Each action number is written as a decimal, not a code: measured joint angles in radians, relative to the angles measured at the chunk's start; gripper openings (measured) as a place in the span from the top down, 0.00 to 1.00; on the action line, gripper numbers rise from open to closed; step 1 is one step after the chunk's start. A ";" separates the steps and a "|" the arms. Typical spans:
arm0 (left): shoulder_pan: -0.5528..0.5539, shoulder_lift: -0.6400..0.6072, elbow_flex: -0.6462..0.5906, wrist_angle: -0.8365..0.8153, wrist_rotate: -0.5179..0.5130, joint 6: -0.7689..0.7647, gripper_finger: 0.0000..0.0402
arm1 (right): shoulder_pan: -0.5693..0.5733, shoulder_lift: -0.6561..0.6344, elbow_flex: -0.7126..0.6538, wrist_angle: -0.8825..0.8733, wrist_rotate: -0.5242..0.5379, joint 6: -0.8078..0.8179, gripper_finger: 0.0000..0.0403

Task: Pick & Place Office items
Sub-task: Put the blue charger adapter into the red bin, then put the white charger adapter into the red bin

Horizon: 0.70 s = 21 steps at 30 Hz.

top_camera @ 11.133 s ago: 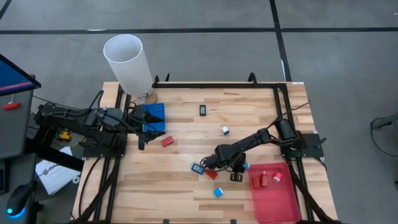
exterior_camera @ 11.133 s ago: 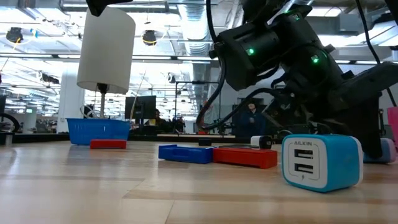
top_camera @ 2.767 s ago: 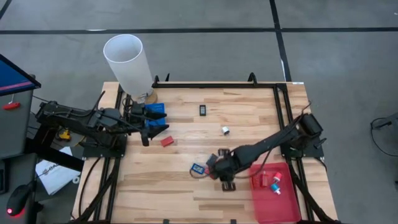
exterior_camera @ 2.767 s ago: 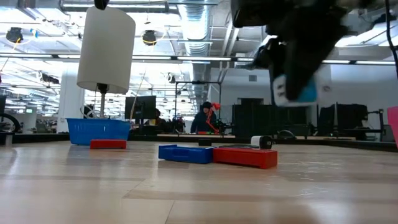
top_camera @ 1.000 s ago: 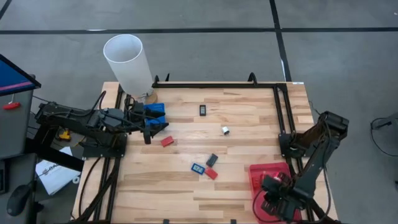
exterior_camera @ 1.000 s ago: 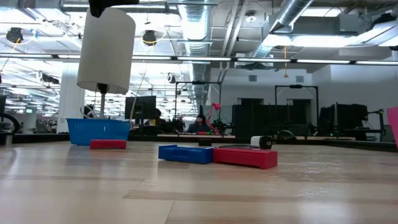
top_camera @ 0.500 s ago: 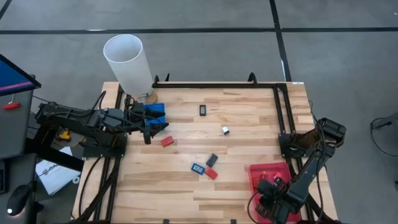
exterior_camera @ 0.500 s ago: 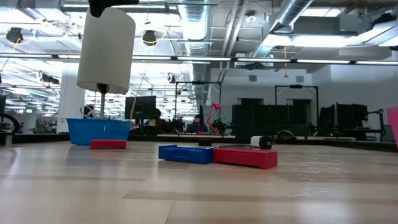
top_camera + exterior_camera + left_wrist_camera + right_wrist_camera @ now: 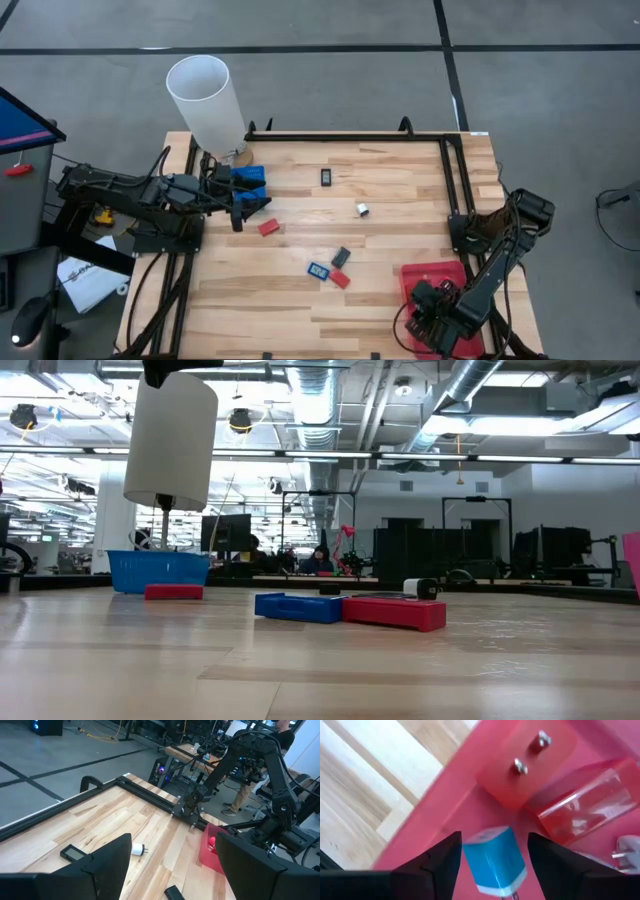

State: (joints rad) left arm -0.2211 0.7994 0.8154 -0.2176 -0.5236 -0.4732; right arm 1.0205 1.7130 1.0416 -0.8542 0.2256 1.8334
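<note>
My right gripper (image 9: 437,322) points down over the near end of the red tray (image 9: 432,273) at the table's near right. In its wrist view the gripper (image 9: 495,837) is open, with a light blue charger block (image 9: 495,860) between the fingers, above the tray floor. A red plug block (image 9: 525,765), a clear red piece (image 9: 585,805) and a white piece (image 9: 625,847) lie in the tray. My left gripper (image 9: 238,212) waits open beside the blue bin (image 9: 250,182), nothing between its fingers. On the table lie several more items, among them a blue piece (image 9: 319,269) and a red piece (image 9: 340,279). My right gripper has the blue charger block between its two fingers, which point down from above. A gap shows beside one finger (image 9: 545,855); whether the other finger (image 9: 445,860) still touches the block's side (image 9: 470,857), I cannot tell.
A tall white cylinder (image 9: 205,100) stands at the far left corner. Black pieces (image 9: 326,177) (image 9: 341,256), a white piece (image 9: 362,209) and a red piece (image 9: 268,227) lie scattered on the wood. A black rail (image 9: 350,137) frames the table.
My right gripper has moved over the tray's near end, toward the table's near right, turning a good way as it went. The items on the table have stayed where they were.
</note>
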 joint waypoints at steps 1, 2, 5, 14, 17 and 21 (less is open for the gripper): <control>0.000 0.000 0.000 0.000 0.000 0.000 0.29 | -0.005 -0.001 0.000 0.004 0.011 0.000 0.47; 0.000 0.000 0.000 0.000 0.000 0.000 0.29 | -0.010 -0.006 0.000 0.009 0.023 0.000 0.48; 0.000 0.000 0.000 0.000 0.000 0.000 0.29 | -0.030 -0.047 0.001 0.018 0.070 0.000 0.52; 0.000 0.000 0.000 0.000 0.000 -0.002 0.29 | -0.117 -0.236 0.002 -0.013 0.295 -0.016 0.62; 0.000 0.000 0.000 0.000 0.000 0.002 0.29 | -0.196 -0.280 0.002 -0.031 0.308 -0.084 0.60; 0.000 0.000 0.000 0.000 0.000 0.011 0.29 | -0.340 -0.322 0.002 -0.040 0.307 -0.172 0.50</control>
State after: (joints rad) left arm -0.2211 0.7994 0.8154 -0.2175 -0.5235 -0.4618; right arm 0.6806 1.3906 1.0431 -0.8945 0.5328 1.6614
